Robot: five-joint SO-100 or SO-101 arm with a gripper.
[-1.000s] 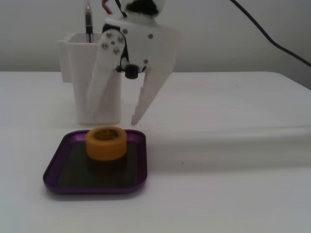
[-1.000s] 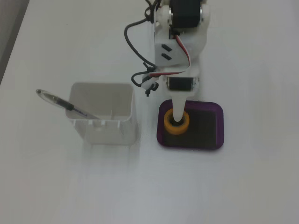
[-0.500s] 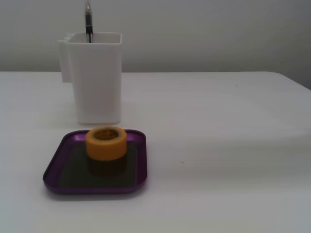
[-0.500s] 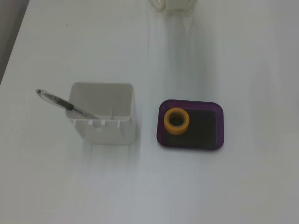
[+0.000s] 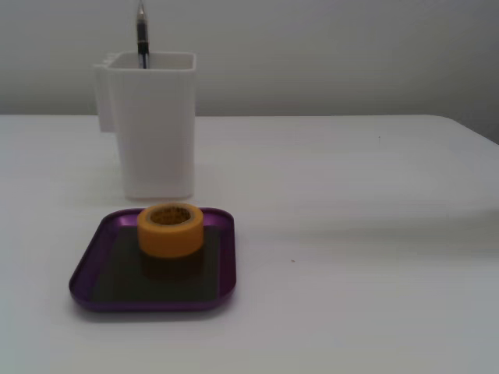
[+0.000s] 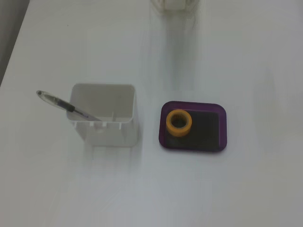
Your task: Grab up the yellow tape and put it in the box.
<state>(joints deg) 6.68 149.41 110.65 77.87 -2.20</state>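
Note:
The yellow tape (image 5: 171, 229) is a thick yellow-orange roll with a dark inner core. It lies flat inside the box (image 5: 92, 269), a shallow purple tray with a dark bottom, near the tray's far edge in a fixed view. In both fixed views it sits in the tray; from above the yellow tape (image 6: 179, 122) is at the left end of the box (image 6: 222, 130). A bit of the white gripper shows at the top edge of the overhead view.
A tall white container (image 5: 156, 125) with a pen (image 5: 142, 35) stands just behind the tray. From above, the white container (image 6: 106, 116) is left of the tray and the pen (image 6: 64, 104) leans out to the left. The white table's (image 5: 374, 257) edge shows at far right.

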